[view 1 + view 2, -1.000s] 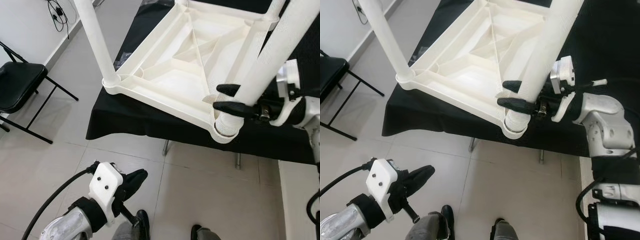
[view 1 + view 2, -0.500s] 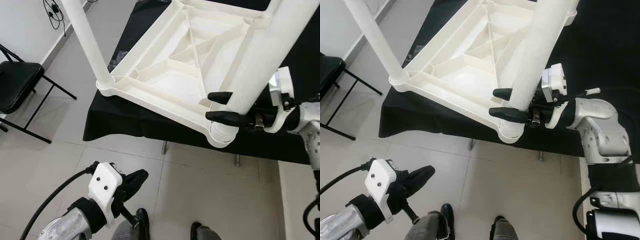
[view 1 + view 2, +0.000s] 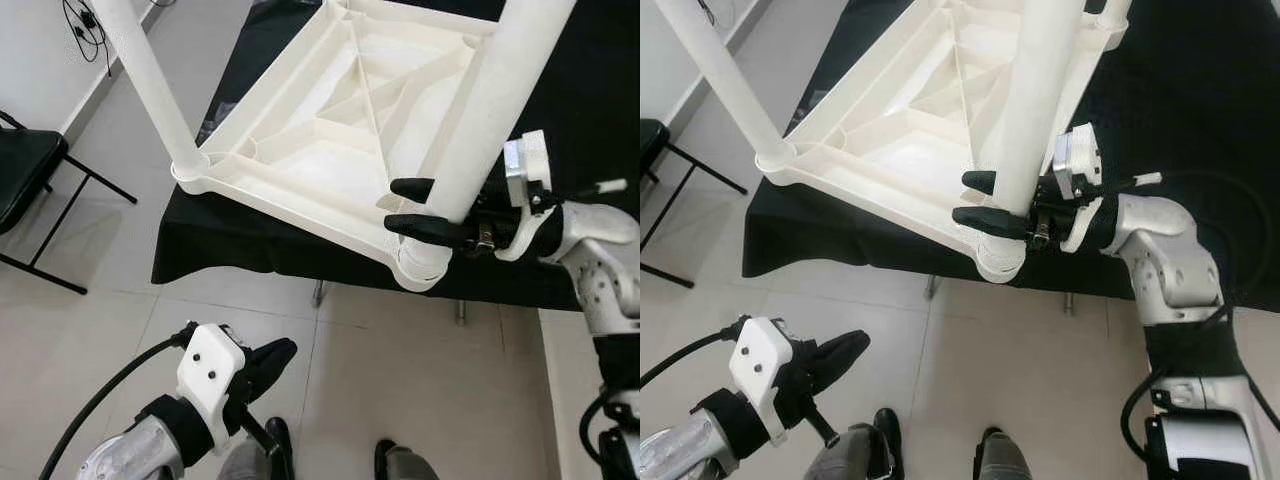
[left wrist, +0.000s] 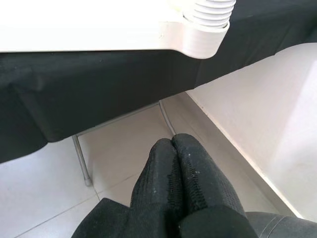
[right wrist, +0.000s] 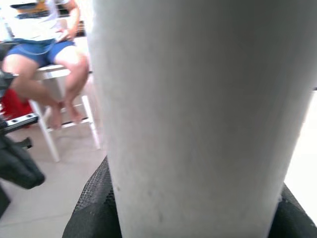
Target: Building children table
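My right hand (image 3: pixel 418 207) is closed around the lower end of the white leg (image 3: pixel 495 95), one black finger on each side, just above the corner socket (image 3: pixel 424 265) of the overturned children table (image 3: pixel 330 140). My grip and its place on the leg are the same as a second ago. The whole scene has slid toward 9 o'clock in my head views, so I judge that my head or body has turned, not the table. The leg stands upright in the socket, with its ribbed end (image 4: pixel 213 11) partly visible above the socket rim, so I think it is not yet fully seated and needs more pushing or turning.

At 10 o'clock from my right hand, another white leg (image 3: pixel 150 85) already stands in the far corner. The table lies upside down on the black tabletop (image 3: pixel 225 230).

My left hand (image 3: pixel 262 362) hangs idle low over the floor (image 3: pixel 120 270), fingers (image 4: pixel 190 168) pressed together, holding nothing. A black chair (image 3: pixel 25 180) stands at 9 o'clock.
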